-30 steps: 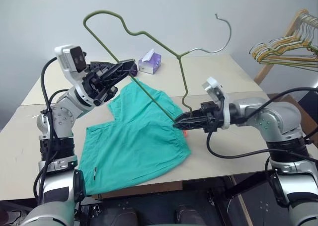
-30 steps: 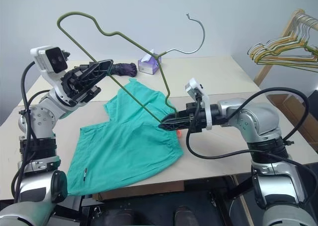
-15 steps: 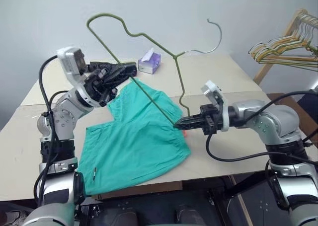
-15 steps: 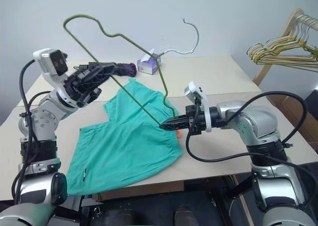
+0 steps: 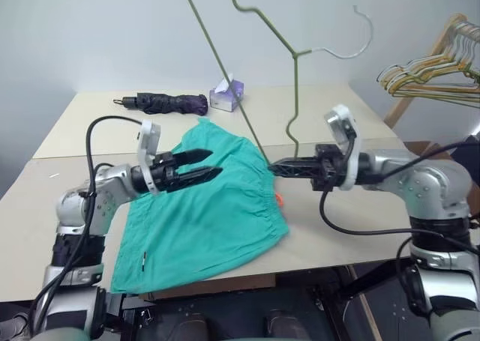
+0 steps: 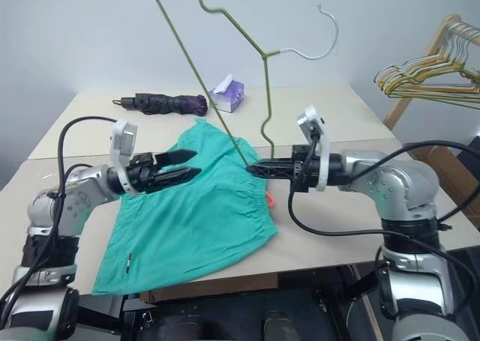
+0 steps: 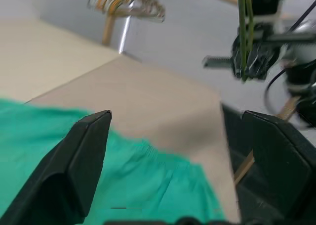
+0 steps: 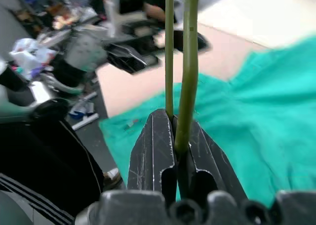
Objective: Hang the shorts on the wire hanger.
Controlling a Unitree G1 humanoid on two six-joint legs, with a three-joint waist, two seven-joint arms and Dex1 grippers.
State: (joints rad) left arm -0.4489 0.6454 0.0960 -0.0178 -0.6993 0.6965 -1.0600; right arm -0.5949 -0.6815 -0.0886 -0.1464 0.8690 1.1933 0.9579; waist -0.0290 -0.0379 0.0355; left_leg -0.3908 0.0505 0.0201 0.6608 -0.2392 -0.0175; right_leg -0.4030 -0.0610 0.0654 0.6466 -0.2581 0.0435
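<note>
The right gripper (image 5: 274, 166) pinches the thin olive-green wire hanger (image 5: 295, 94) upright at its corner. The teal-green cloth shorts (image 5: 210, 210) lie flat just below, with the wide-open, empty left gripper (image 5: 207, 165) nearer over them.

A plain lab or test room is indicated: bare grey walls, beige counter (image 5: 315, 109), rack of spare hangers (image 5: 431, 67), tissue box (image 5: 226, 95).

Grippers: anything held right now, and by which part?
Right gripper is shut on the thin olive-green wire hanger at its lower corner. Left gripper is open, empty, above the teal cloth shorts.
</note>
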